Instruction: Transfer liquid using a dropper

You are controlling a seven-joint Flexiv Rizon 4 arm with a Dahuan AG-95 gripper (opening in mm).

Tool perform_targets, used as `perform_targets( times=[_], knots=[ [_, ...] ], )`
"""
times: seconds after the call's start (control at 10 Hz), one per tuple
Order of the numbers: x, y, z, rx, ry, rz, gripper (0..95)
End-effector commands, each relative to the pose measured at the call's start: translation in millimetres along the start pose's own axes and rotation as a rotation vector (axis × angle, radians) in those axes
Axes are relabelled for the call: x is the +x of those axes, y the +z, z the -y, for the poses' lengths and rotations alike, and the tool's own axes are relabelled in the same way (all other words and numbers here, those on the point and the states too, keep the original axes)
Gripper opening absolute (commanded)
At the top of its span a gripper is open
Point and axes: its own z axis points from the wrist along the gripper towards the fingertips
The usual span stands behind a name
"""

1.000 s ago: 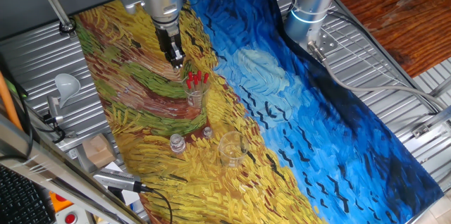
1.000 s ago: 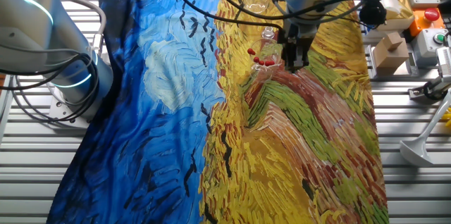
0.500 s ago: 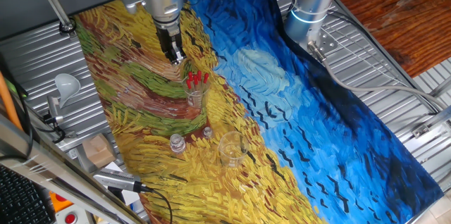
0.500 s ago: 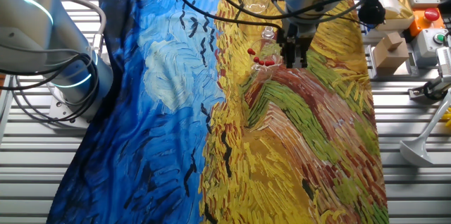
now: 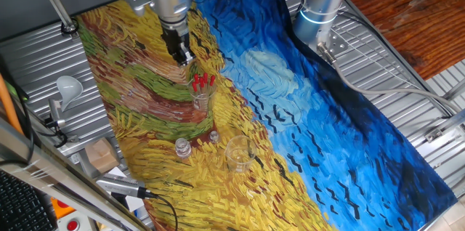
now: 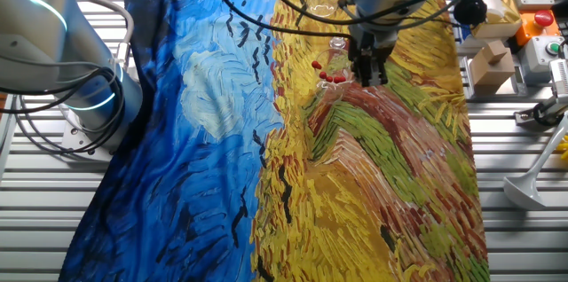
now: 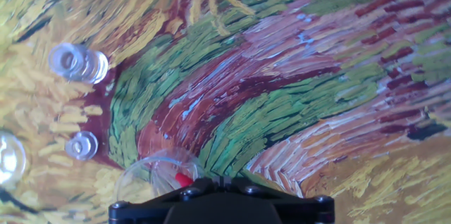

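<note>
Almost still over the past second, the two-finger gripper [image 5: 183, 57] hangs just beside the red-bulbed clear droppers [image 5: 202, 80], which stand bulbs-up, leaning a little, in a clear glass beaker [image 5: 201, 99]. Seen from the hand view, one red bulb [image 7: 183, 179] sits at the lower frame edge, close under the jaws, which hold nothing; their opening cannot be told. Small clear vials [image 7: 79, 63] stand farther off on the painted yellow-and-blue cloth [image 5: 341, 136].
</note>
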Motion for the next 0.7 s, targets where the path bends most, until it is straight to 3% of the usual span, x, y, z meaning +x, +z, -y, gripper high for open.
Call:
perform_targets(
  times=[0.1, 0.7],
  knots=[
    [-0.8, 0.5, -0.1, -0.002, -0.016, -0.001, 0.0],
    [0.5, 1.0, -0.4, -0.005, -0.093, 0.000, 0.0]
  ],
)
